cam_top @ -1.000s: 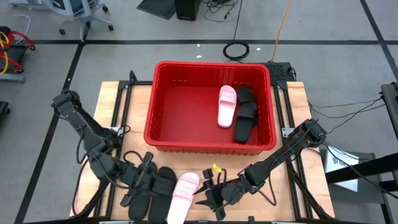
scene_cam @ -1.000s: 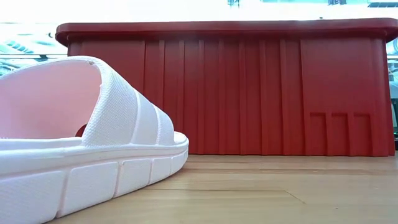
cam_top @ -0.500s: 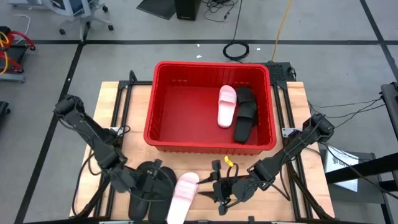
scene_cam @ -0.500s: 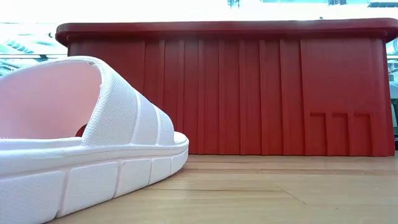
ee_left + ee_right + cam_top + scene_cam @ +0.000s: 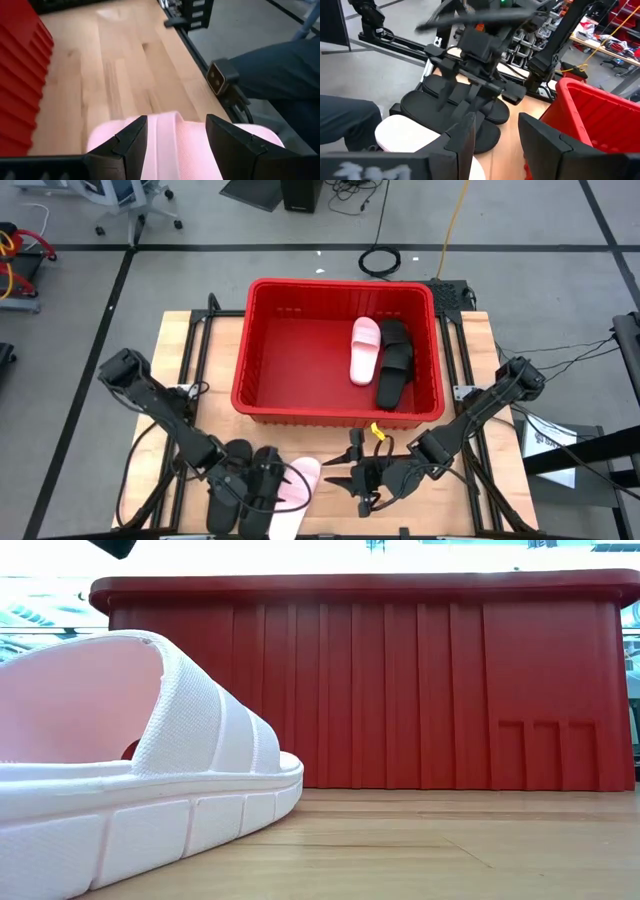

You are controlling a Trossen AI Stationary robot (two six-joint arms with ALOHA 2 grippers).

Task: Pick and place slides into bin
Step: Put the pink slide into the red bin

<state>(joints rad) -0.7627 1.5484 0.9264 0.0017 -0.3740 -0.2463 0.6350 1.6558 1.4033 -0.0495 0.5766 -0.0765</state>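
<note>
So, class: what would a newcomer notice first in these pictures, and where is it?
The large red ribbed plastic bin fills the table's far half, with one light pink slide and one matte black slide lying side by side at its right end. At the near edge, the part-open left gripper hovers above another light pink slide beside two black ones.

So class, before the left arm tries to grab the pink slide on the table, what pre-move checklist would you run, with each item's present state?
1. Left gripper open: only partly.
2. Fingers astride the pink slide: not yet; they hover above it.
3. Neighbouring black slides clear of the grasp: cannot tell; they lie close beside it.
4. Right gripper out of the way: not ok; it hovers near the same slide.
5. Room in the bin: ok; only one pink and one black slide inside.
</note>
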